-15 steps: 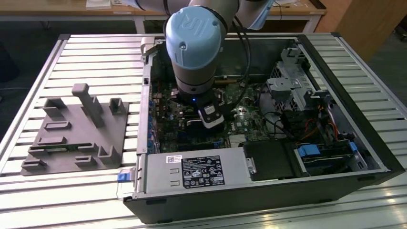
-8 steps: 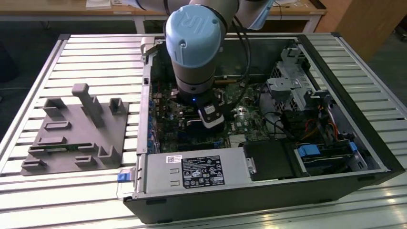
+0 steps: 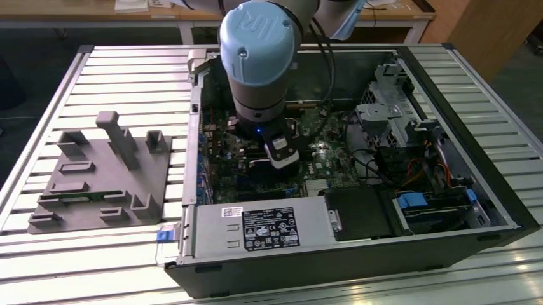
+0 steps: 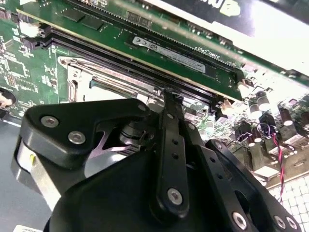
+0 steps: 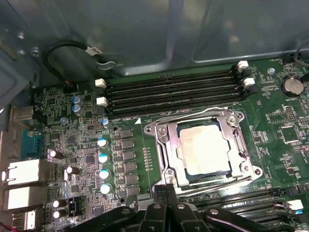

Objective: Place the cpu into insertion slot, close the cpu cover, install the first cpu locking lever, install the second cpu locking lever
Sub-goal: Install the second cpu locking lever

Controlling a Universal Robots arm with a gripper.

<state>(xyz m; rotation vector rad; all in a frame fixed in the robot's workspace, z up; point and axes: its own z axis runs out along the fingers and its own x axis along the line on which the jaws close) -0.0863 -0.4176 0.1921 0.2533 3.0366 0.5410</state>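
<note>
The cpu (image 5: 203, 147) is seated in the insertion slot (image 5: 186, 178) under the closed cpu cover (image 5: 164, 140), and the end effector (image 5: 166, 187), seemingly pressed together, is judged engaged at lever installation, requiring controlled downward pressure.

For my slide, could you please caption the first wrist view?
Silvery-grey square cpu seated in the socket under the closed silvery metal cpu cover, black tool at the cover's edge.

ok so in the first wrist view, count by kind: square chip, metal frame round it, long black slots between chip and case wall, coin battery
chip: 1
metal frame: 1
long black slots: 4
coin battery: 1
total: 7
</note>
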